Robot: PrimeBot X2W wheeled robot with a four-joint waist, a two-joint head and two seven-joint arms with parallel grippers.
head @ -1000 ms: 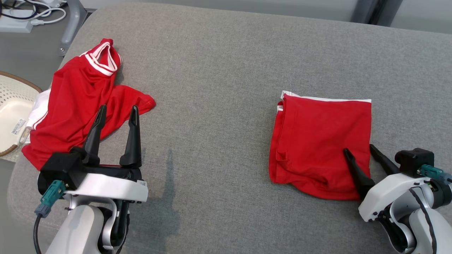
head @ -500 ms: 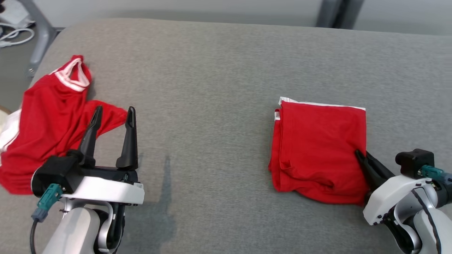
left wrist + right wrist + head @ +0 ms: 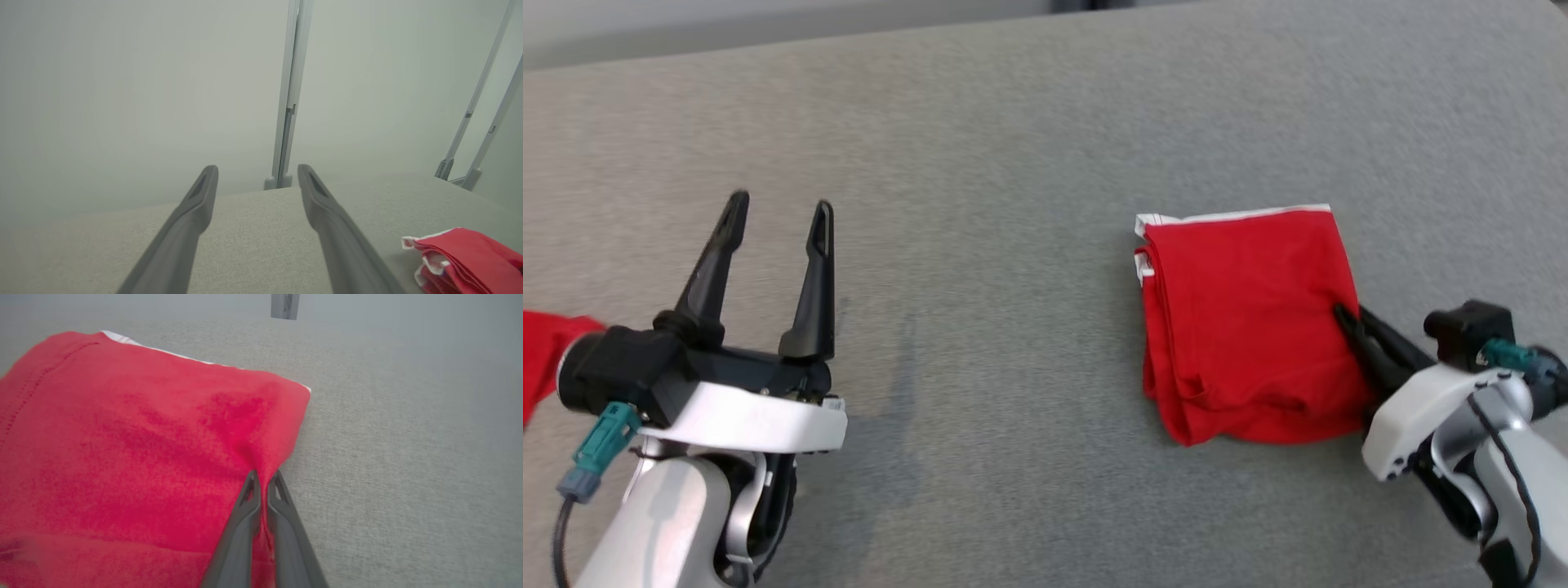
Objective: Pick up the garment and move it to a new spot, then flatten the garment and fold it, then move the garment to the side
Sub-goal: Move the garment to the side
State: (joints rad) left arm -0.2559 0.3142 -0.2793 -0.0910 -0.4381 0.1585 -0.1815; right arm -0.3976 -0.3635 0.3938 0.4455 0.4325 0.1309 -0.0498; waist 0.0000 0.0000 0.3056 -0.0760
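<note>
Grey cushion (image 3: 1029, 163): We see a big, soft, flat top. It gives us room to work.
Folded garment (image 3: 1245, 318): It lies flat on the right part of the cushion. It is red with a white edge on the far side. We think the folding is done and it just has to go to the side.
Other red cloth (image 3: 539, 359): A bit peeks in at the left edge, well apart from the folded garment.
Right gripper (image 3: 263, 477): It sits low at the garment's right edge. We think it is there to pull the garment away.
Left gripper (image 3: 780, 204): It hangs over bare cushion, out of the way.
Right fingers (image 3: 241, 531): They are pressed together and pinch the garment's edge. The cloth bunches up there.
Left fingers (image 3: 809, 278): They are spread wide and hold nothing.
</note>
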